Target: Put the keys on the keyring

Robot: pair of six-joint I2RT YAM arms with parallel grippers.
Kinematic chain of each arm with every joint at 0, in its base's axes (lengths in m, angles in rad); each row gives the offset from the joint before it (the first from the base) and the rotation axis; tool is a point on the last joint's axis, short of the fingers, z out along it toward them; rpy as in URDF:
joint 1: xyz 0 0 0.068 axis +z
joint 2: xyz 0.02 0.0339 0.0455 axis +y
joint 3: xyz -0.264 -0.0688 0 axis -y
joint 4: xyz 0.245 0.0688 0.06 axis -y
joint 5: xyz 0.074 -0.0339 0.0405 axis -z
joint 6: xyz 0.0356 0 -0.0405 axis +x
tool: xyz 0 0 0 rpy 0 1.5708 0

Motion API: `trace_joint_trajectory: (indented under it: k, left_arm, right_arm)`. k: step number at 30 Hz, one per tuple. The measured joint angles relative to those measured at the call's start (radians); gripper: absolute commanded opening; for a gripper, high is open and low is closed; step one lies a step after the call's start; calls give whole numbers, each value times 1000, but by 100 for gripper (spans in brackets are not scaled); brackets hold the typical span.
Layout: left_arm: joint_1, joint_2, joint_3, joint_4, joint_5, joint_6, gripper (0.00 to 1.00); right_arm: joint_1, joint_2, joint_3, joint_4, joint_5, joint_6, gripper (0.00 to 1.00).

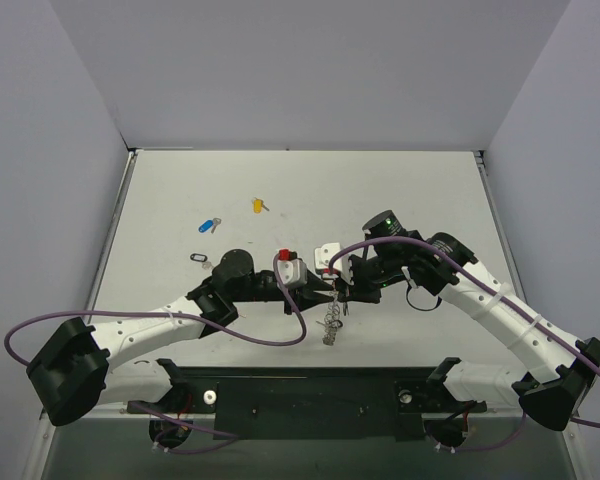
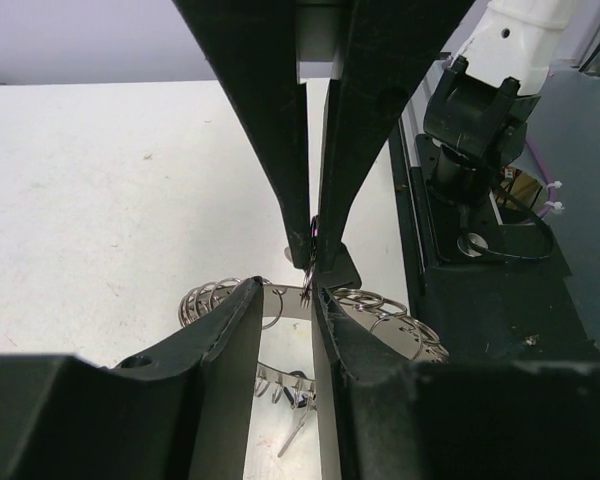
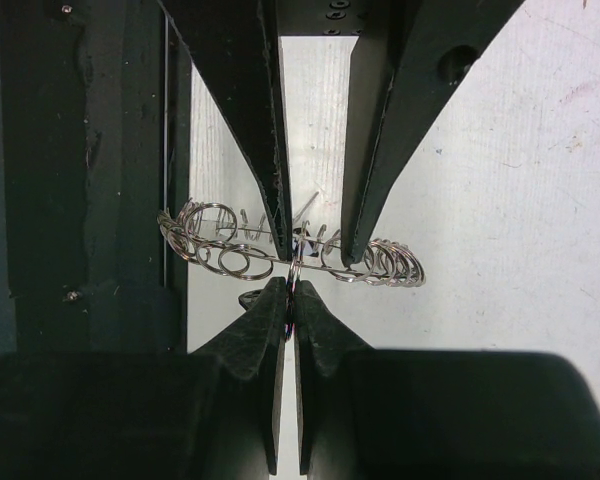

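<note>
The keyring point(image 1: 331, 324), a lacy loop of coiled silver wire, hangs well above the table between both grippers. My right gripper point(image 3: 292, 285) is shut on one small loop of the keyring point(image 3: 220, 258). My left gripper point(image 2: 286, 292) is open, its fingers point(image 2: 230, 350) straddling the keyring point(image 2: 400, 325) from the opposite side. One key point(image 2: 298, 432) with a dark head dangles from the ring's lower edge. Three loose keys lie on the table at the far left: blue point(image 1: 209, 225), yellow point(image 1: 259, 205) and black point(image 1: 200, 258).
The white table point(image 1: 430, 200) is closed in by pale walls on three sides. The black base plate point(image 1: 310, 392) of the arms runs along the near edge. Purple cables point(image 1: 280, 335) loop off both arms.
</note>
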Motion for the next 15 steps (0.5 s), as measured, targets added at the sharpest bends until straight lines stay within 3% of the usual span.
trace_joint_trajectory:
  k: [15]
  left_arm:
    - [-8, 5, 0, 33, 42, -22, 28]
  right_arm:
    - [0, 0, 0, 9, 0, 7, 0]
